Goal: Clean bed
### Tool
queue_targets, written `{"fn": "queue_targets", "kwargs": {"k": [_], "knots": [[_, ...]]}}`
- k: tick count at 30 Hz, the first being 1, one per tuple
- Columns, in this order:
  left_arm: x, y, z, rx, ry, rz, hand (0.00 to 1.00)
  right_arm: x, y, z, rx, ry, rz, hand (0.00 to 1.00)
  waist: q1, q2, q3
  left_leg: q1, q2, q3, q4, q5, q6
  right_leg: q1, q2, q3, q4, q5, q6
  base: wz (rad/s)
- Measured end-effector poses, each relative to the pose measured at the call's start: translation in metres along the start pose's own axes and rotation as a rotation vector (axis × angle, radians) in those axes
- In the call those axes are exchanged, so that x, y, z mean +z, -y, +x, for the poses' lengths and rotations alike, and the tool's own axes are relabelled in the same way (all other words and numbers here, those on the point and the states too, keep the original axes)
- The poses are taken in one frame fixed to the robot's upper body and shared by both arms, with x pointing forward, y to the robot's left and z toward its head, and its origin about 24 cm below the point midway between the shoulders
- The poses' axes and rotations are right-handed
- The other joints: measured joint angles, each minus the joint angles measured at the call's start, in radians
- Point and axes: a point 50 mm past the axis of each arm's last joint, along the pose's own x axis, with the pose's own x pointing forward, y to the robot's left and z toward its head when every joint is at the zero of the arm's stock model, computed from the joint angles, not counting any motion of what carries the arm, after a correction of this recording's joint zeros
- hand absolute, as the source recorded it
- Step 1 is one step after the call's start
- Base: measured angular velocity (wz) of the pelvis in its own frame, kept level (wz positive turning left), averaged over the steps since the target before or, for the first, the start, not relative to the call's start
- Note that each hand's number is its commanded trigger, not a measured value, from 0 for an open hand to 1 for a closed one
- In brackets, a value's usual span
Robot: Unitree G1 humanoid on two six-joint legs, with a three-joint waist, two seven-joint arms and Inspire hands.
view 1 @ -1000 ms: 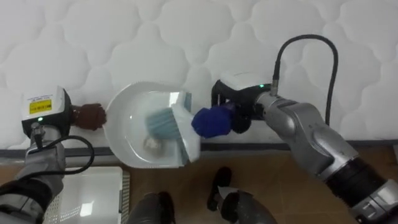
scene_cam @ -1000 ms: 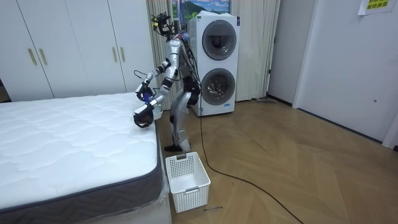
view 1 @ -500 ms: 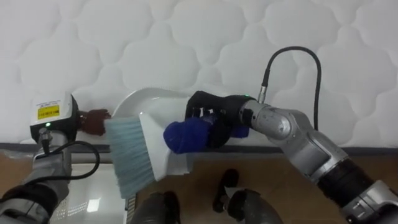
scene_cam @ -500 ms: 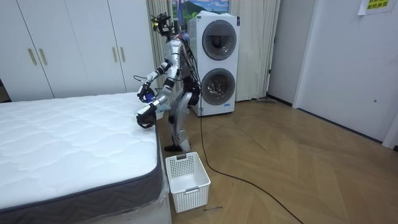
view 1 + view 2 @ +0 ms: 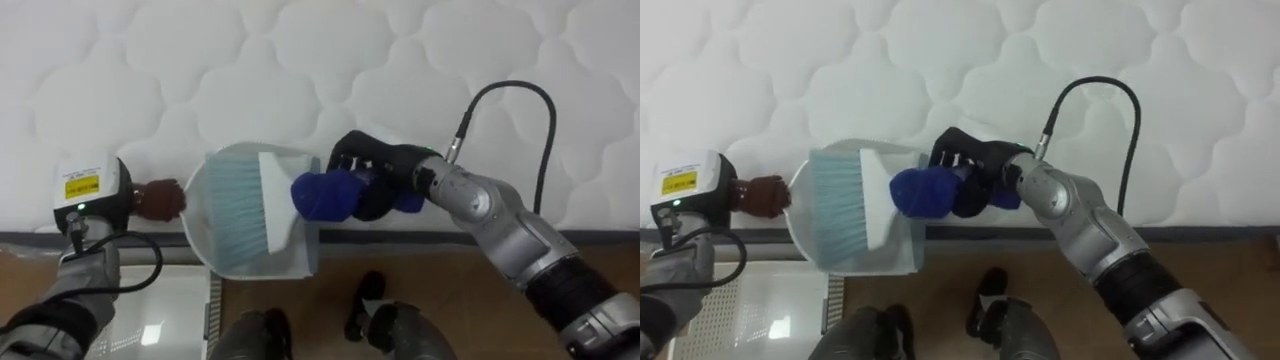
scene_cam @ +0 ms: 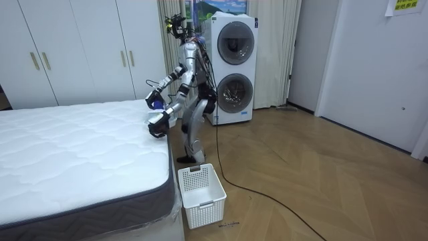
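two hands at bed (image 5: 400, 60) edge, basket (image 6: 204, 197) on floor alongside. dustpan (image 5: 295, 255) half over the edge, brush (image 5: 270, 195) bristles in it. right hand (image 5: 375, 180) clamped on brush handle; left hand (image 5: 105, 195) at pan handle, grip not determinable. risk: pan tipping, contents missing basket. stance at bed corner from room view; bristle contact from eye views.

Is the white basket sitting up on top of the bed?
No, the white basket stands on the wooden floor, right beside the bed and lower than its top.
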Motion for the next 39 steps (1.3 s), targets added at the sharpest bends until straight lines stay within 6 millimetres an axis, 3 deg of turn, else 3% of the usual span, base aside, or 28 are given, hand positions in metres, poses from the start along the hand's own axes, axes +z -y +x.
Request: {"fn": "queue_targets", "kwargs": {"k": [7, 10, 16, 17, 19, 21, 26, 27, 29, 34, 39], "knots": [[0.002, 0.011, -0.012, 0.002, 0.025, -0.061, 1.00, -0.016, 0.001, -0.010, -0.103, -0.019, 0.086, 1.00, -0.019, -0.011, -0.0073, 0.032, -0.009, 0.000, -0.006, -0.002, 0.004, 0.018, -0.014, 0.006, 0.029, -0.019, 0.005, 0.04], [0.001, 0.017, -0.020, 0.003, 0.038, -0.073, 1.00, -0.025, 0.003, -0.017, -0.172, -0.036, 0.124, 1.00, -0.028, -0.015, -0.0111, 0.060, -0.007, 0.000, -0.012, -0.005, 0.001, 0.041, -0.006, 0.016, 0.022, -0.024, 0.009, -0.02], [0.001, 0.024, -0.030, 0.011, 0.029, -0.156, 1.00, -0.058, 0.011, -0.036, -0.378, -0.117, 0.366, 1.00, -0.044, -0.012, -0.0159, 0.128, -0.007, 0.006, -0.053, -0.005, -0.004, 0.109, 0.012, 0.022, -0.029, -0.015, 0.022, -0.07], [-0.001, 0.027, -0.033, 0.006, 0.021, -0.171, 1.00, -0.063, 0.013, -0.040, -0.416, -0.131, 0.400, 1.00, -0.050, -0.010, -0.0189, 0.146, -0.007, 0.010, -0.065, -0.005, -0.004, 0.126, 0.014, 0.023, -0.039, -0.013, 0.025, -0.08], [-0.005, 0.033, -0.041, -0.005, 0.008, -0.183, 1.00, -0.071, 0.012, -0.048, -0.466, -0.151, 0.436, 1.00, -0.057, -0.004, -0.0341, 0.166, -0.005, 0.013, -0.085, -0.002, -0.007, 0.148, 0.024, 0.024, -0.067, -0.002, 0.026, -0.10], [-0.009, 0.038, -0.048, -0.010, -0.014, -0.209, 1.00, -0.083, 0.006, -0.058, -0.514, -0.193, 0.499, 1.00, -0.057, 0.002, -0.0400, 0.210, 0.008, 0.020, -0.116, 0.000, -0.011, 0.199, 0.047, 0.018, -0.112, 0.009, 0.033, -0.10], [-0.011, 0.043, -0.056, -0.006, -0.047, -0.263, 1.00, -0.096, 0.000, -0.072, -0.587, -0.243, 0.593, 0.98, -0.057, 0.019, -0.0520, 0.284, 0.007, 0.025, -0.163, 0.004, -0.015, 0.266, 0.051, 0.013, -0.147, 0.014, 0.034, -0.03], [-0.011, 0.044, -0.058, -0.008, -0.043, -0.274, 1.00, -0.098, -0.001, -0.074, -0.605, -0.244, 0.615, 0.58, -0.057, 0.020, -0.0532, 0.308, 0.003, 0.028, -0.180, 0.006, -0.018, 0.284, 0.051, 0.015, -0.152, 0.011, 0.038, 0.00], [-0.012, 0.047, -0.063, -0.018, -0.043, -0.286, 1.00, -0.100, -0.003, -0.080, -0.633, -0.242, 0.631, 0.00, -0.056, 0.020, -0.0546, 0.348, -0.006, 0.026, -0.216, 0.012, -0.022, 0.318, 0.052, 0.018, -0.167, 0.006, 0.044, 0.03], [-0.017, 0.057, -0.080, -0.031, -0.093, -0.338, 1.00, -0.100, -0.004, -0.085, -0.693, -0.225, 0.663, 0.00, -0.039, 0.020, -0.0604, 0.430, -0.007, 0.053, -0.292, 0.024, -0.033, 0.372, 0.068, 0.015, -0.198, -0.007, 0.047, -0.07], [-0.023, 0.061, -0.091, -0.038, -0.123, -0.380, 1.00, -0.095, -0.007, -0.090, -0.794, -0.216, 0.701, 0.00, -0.029, 0.032, -0.0673, 0.466, -0.002, 0.023, -0.312, 0.033, -0.047, 0.435, 0.073, -0.024, -0.216, -0.034, 0.050, 0.18]]}}
